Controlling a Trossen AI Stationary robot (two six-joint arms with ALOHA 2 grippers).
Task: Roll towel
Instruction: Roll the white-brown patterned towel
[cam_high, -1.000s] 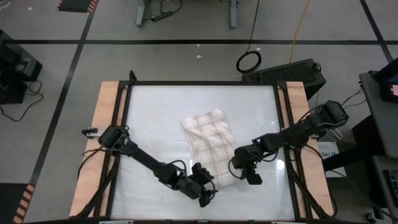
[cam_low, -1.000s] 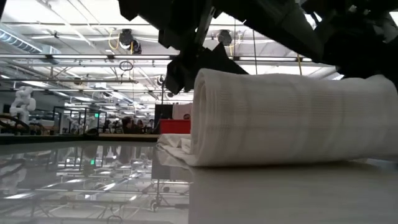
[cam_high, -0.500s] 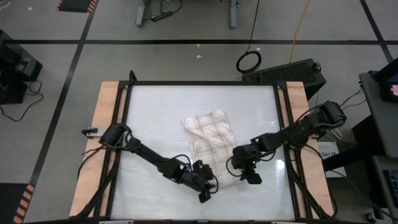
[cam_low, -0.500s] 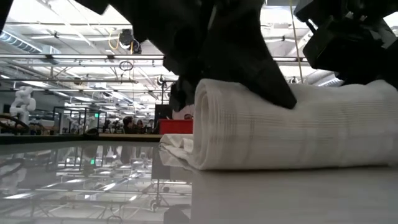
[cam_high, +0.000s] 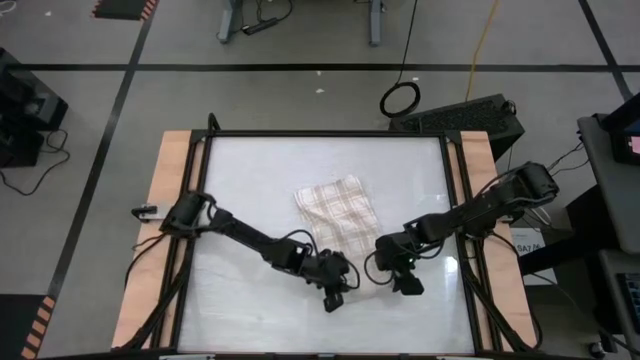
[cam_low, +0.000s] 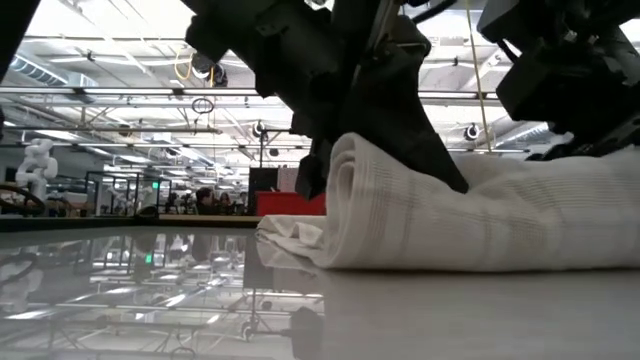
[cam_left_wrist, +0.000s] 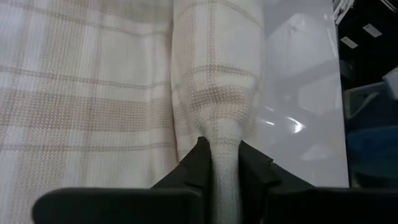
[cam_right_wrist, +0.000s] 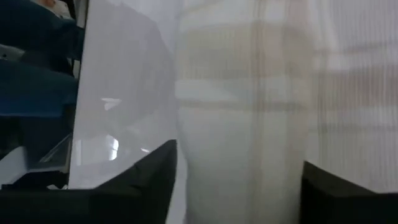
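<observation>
Lower centre: left gripper (cam_left_wrist: 225, 163) pinched on the towel (cam_high: 338, 208) roll, right gripper (cam_right_wrist: 239, 180) wide around it. Better to roll both ends evenly, keeping layers tight.

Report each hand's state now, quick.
Left hand: closed, pinching the rolled end of the cream-white cloth towel with tan plaid stripes.
Right hand: open, fingers on either side of the towel roll, not gripping it.
</observation>
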